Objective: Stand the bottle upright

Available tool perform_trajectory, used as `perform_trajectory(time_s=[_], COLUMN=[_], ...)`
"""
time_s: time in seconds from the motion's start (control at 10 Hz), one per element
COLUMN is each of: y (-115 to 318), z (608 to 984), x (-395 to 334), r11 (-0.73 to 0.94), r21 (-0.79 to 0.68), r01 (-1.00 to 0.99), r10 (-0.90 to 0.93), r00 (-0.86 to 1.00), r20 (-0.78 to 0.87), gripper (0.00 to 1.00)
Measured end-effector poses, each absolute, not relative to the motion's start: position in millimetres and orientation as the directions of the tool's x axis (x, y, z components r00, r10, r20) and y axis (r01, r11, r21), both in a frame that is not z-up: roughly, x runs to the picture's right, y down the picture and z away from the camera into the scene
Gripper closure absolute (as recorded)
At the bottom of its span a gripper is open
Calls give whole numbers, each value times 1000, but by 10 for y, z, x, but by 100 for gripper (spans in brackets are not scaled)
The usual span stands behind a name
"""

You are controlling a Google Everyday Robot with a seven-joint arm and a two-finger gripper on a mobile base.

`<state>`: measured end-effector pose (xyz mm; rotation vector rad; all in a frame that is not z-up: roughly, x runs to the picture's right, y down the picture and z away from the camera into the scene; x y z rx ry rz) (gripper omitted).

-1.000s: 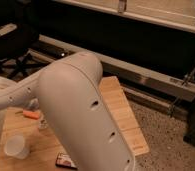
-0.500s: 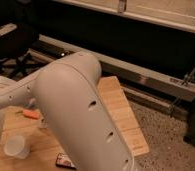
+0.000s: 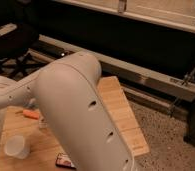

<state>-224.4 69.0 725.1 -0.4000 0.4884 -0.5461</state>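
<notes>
Camera view mostly blocked: a fat white arm segment runs from the left edge up through centre frame and down to the bottom edge, three dark holes along its side. I cannot find the tool anywhere; it sits either behind that segment or out of frame, so I cannot tell whether it is open, closed or gripping anything. The wooden bench shows on both sides of the arm, with its right corner pointing towards the lower right. On the left part of the bench lies a small orange carrot, roughly level. Below it, near the lower left corner of the frame, a white cup stands upright, mouth up, well apart from the carrot. The bottle I read only as a faint pale, see-through shape just right of the carrot, tucked against the edge of the arm and partly hidden by it; I cannot tell whether it is lying or standing. A small dark flat object with a red patch lies at the bottom edge, beside the arm. Off the bench: speckled floor at right, a long metal rail crossing behind, a black chair at upper left.
</notes>
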Motion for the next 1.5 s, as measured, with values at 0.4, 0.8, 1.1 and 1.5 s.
perform_trajectory(time_s=[0.4, 0.8, 1.1, 1.5], y=[691, 627, 550, 552], z=[7247, 7240, 7198, 7193], x=[-2249, -2274, -2179, -2191], r11=[787, 801, 791, 791], r21=[-491, -563, -586, -586], r01=[374, 203, 175, 178], r10=[-563, -407, -402, -404], r00=[760, 875, 871, 870], r20=[-325, -263, -282, -282], gripper=[78, 78, 78, 78])
